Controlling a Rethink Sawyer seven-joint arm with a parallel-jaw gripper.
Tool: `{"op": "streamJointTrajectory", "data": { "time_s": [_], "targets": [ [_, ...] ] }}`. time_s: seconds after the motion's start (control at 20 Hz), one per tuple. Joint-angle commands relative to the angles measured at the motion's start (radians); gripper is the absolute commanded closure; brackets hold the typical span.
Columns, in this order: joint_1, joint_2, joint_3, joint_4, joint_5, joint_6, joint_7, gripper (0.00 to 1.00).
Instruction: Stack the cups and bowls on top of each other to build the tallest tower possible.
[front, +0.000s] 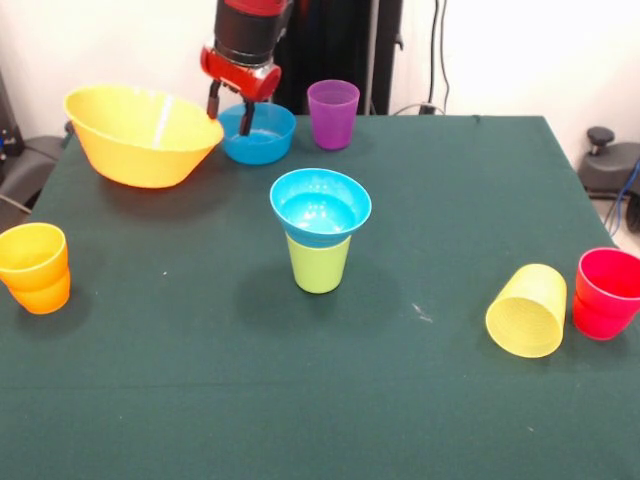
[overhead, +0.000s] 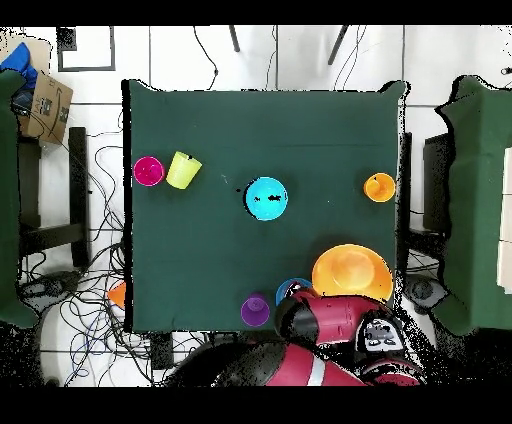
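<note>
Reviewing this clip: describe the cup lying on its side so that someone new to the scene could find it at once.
In the front view, start at the green table and go to its right side, near the front. Two cups sit there close together: the red cup stands upright, and just left of it lies the yellow cup. It is the only cup tipped over, its open mouth facing the camera.

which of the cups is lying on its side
The yellow cup at the table's edge, beside the red cup. It is tipped over with its mouth facing the front camera, while the red, orange, purple and lime green cups stand upright.
</note>
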Motion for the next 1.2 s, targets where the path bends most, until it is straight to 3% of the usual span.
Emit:
{"op": "streamJointTrajectory", "data": {
  "time_s": [0.05, 0.65, 0.85, 1.2],
  "targets": [
    [-0.02, -0.009, 0.065, -0.029, -0.05, 0.089, -0.063, 0.0],
    [-0.051, -0.214, 0.137, 0.038, 0.003, 0.287, -0.143, 0.0],
    [-0.024, -0.243, 0.14, 0.036, 0.008, 0.32, -0.123, 0.0],
    [-0.002, -0.225, 0.157, 0.012, 0.006, 0.314, -0.069, 0.0]
  ]
}}
